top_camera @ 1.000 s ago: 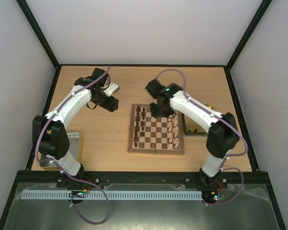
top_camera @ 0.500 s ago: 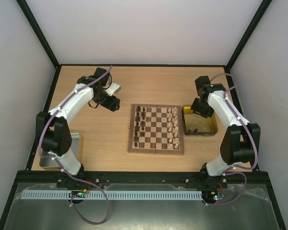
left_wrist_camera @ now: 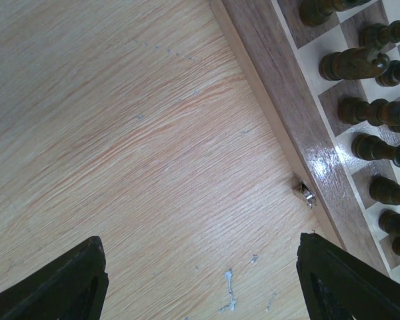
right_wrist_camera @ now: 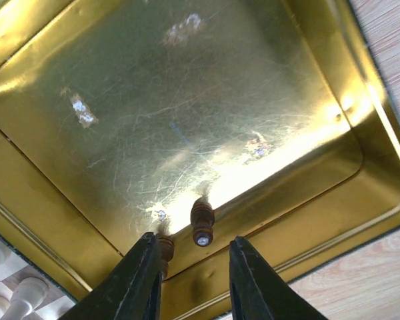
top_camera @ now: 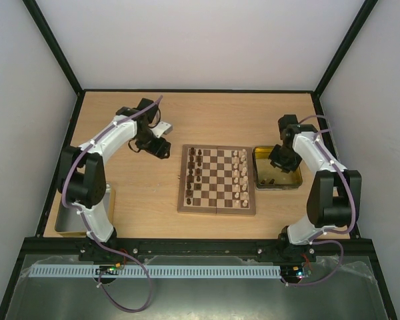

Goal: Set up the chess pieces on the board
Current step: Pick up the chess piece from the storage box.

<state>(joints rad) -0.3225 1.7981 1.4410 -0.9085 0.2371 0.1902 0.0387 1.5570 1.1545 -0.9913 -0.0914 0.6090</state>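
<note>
**Item 1: the board**. Square, wooden, dark brown and cream checks inside a glossy mid-brown border. It lies flat at the middle of the tabletop. A small metal clasp sits on its left edge.

**Item 2: the chess pieces.**
- Dark chessmen stand in two files along the board's left side. The left wrist view shows them as turned, glossy brown pieces.
- Pale chessmen stand in two files along the right side. A few cream ones show at a corner of the right wrist view.
- Loose dark pieces are in the tray: one near its wall, a second half hidden behind a finger.

**Item 3: tray**. Shiny yellow metal, rectangular, scratched floor. It sits just beside the board's right edge.

**Item 4: left claw**. It hangs over bare tabletop just beside the board's left edge. Its fingers are spread wide, with nothing between them.

**Item 5: right claw**. It is positioned above the tray. Its fingers are a little apart, gripping nothing, and the two loose dark pieces lie just past the tips.

**Item 6: metal container**. It sits at the near left of the tabletop, partly hidden by the left arm.
</note>
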